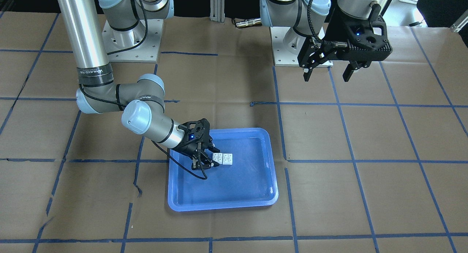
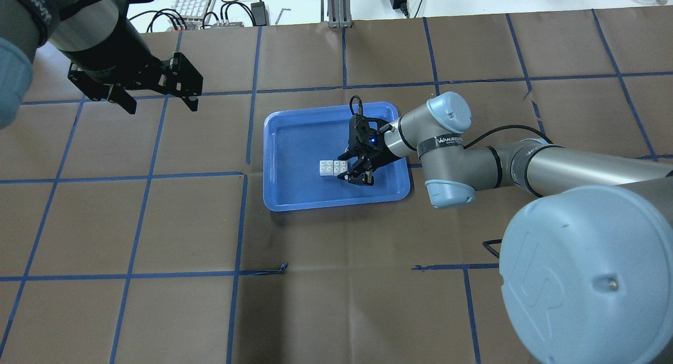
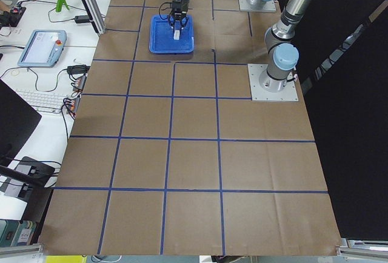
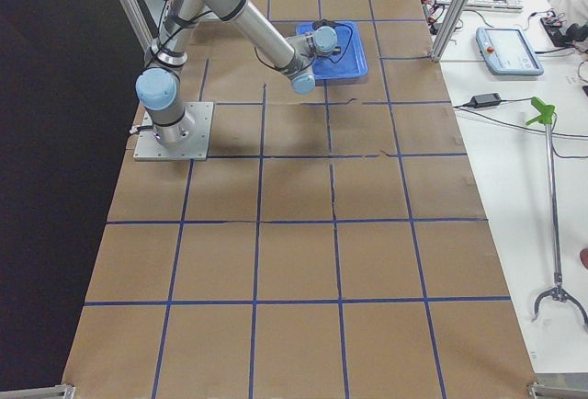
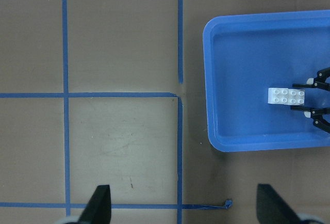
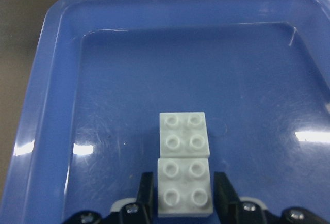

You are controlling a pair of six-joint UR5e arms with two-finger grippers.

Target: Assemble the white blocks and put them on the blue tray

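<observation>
- Two blocks [image 6: 184, 146] lie touching, side by side, on the one tray [image 6: 51, 79].
- The right gripper [image 6: 184, 188] straddles one block. Whether it is pressing the block is unclear.
- The left gripper [image 2: 162, 107] hangs spread and empty, well apart.

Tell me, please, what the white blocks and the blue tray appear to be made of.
The white blocks: likely hard moulded plastic, fairly matte; crisp round studs, even white colour, no glare. The blue tray: probably plastic too, glossy; bright reflections and fine scuffs show on its floor, and its corners and rim are smoothly rounded.
</observation>
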